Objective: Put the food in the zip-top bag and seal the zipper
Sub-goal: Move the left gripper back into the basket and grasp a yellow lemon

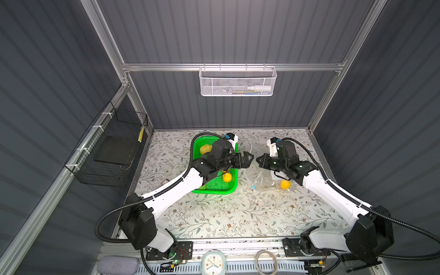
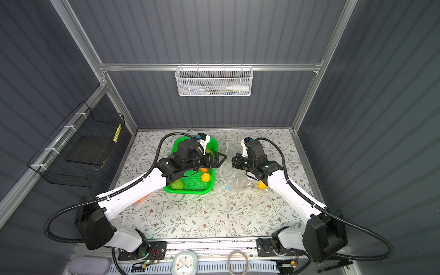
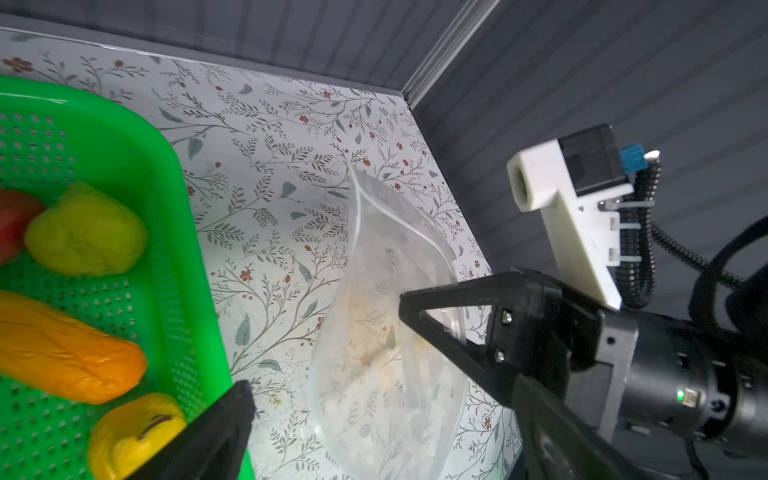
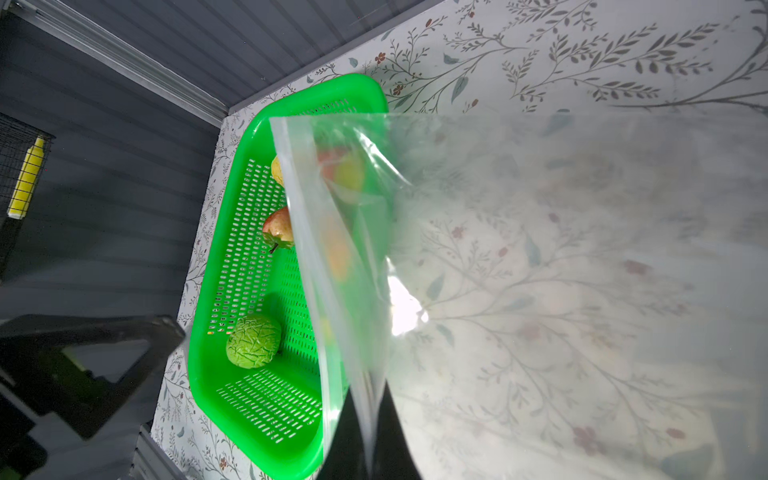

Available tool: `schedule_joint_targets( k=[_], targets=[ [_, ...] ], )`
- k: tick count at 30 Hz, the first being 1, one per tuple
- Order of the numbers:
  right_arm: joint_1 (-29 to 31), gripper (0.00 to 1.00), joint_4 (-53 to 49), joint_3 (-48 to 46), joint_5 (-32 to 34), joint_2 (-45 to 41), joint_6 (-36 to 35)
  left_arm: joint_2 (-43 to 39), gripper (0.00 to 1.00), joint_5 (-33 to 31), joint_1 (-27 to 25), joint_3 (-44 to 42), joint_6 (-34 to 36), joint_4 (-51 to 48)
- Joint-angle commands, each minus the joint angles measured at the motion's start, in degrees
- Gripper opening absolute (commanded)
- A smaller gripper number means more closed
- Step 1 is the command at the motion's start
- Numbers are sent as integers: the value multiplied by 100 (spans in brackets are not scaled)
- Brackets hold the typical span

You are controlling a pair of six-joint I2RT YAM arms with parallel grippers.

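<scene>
The clear zip-top bag (image 1: 262,177) lies right of the green basket (image 1: 232,188). One yellow fruit (image 1: 285,184) sits inside it. My right gripper (image 4: 370,440) is shut on the bag's mouth edge and lifts it open (image 3: 386,291). The zipper's blue slider (image 1: 253,187) is at the near end. My left gripper (image 3: 382,436) hangs open and empty over the mouth, facing the right gripper (image 1: 257,160). More food stays in the basket: a long orange piece (image 3: 62,349), a yellow-green fruit (image 3: 87,232), a yellow fruit (image 2: 206,177), a green leafy ball (image 4: 253,340) and a red-yellow fruit (image 4: 278,228).
A black wire basket (image 1: 114,152) hangs on the left wall and a white mesh basket (image 1: 237,82) on the back rail. A small clock (image 1: 212,263) sits on the front rail. A small item (image 1: 164,182) lies on the floral tabletop left of the basket.
</scene>
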Motion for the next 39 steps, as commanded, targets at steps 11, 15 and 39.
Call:
schedule_joint_targets(
  k=[11, 15, 39],
  targets=[
    [6, 0, -213, 102, 232, -21, -198, -616, 99, -684, 648, -973, 2078, -1096],
    [3, 0, -201, 102, 180, -8, -178, -572, 93, -855, 646, -1250, 2544, -1083],
    [5, 0, -222, 50, 144, -91, -146, 1482, 84, -387, 646, -740, 3103, -547]
  ],
)
